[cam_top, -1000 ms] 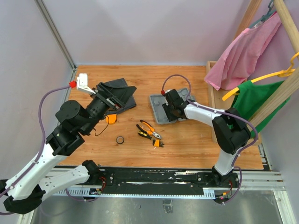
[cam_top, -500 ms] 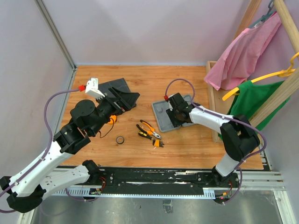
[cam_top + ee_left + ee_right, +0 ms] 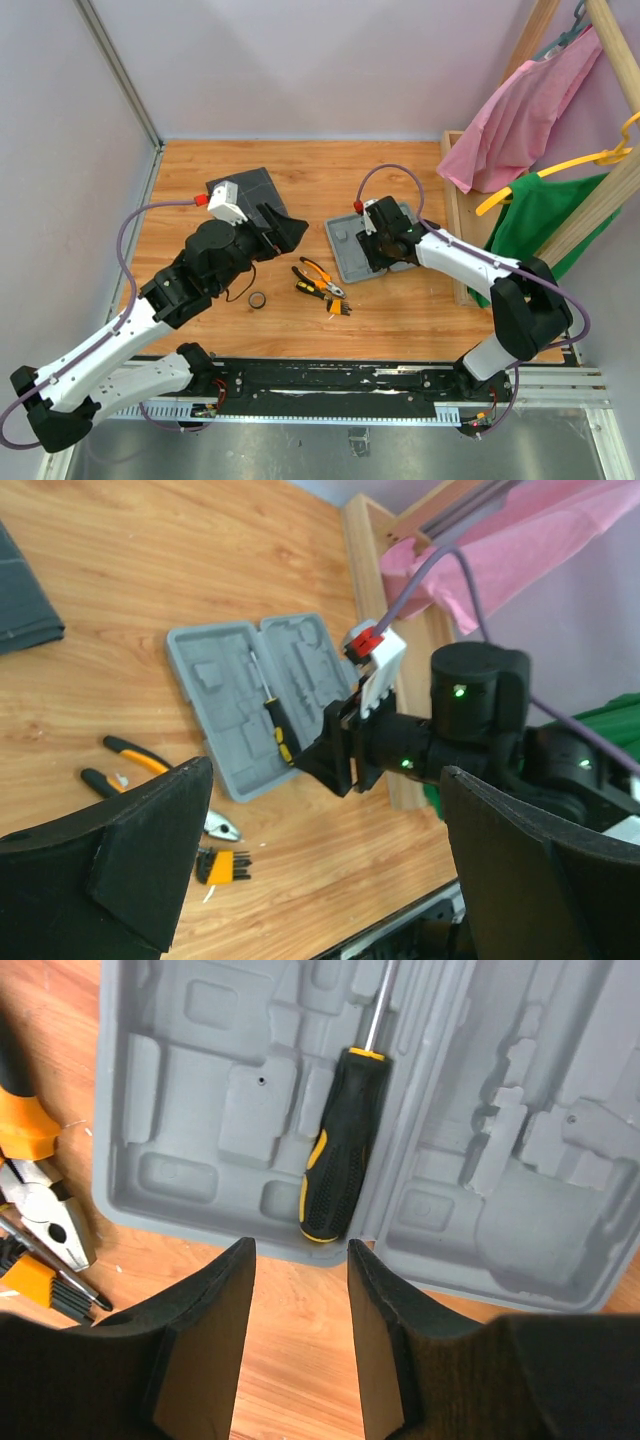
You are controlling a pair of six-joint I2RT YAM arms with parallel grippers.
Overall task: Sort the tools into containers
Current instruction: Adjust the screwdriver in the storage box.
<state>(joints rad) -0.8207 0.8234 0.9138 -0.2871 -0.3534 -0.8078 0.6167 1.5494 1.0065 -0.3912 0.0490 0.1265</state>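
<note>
The right jaws hung parted just above the open case (image 3: 190, 1090), covering its middle; a screwdriver (image 3: 337, 1160) filled the slot by the hinge. Pliers (image 3: 322, 275) and a bit holder (image 3: 338, 306) crowded the worktop (image 3: 400, 310) left of it. The wooden rack (image 3: 453, 212) walled the right side. The left arm seemed to overhang the pouch (image 3: 255, 185)

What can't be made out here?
Top view: the right gripper covers the middle of the case, hiding the screwdriver that the right wrist view shows there.
Top view: the left arm overlaps the pouch; the left wrist view catches only its corner at the left edge.
Right wrist: the pliers are cut off by the left edge.
Tape ring: top view only, too small for detail.
</note>
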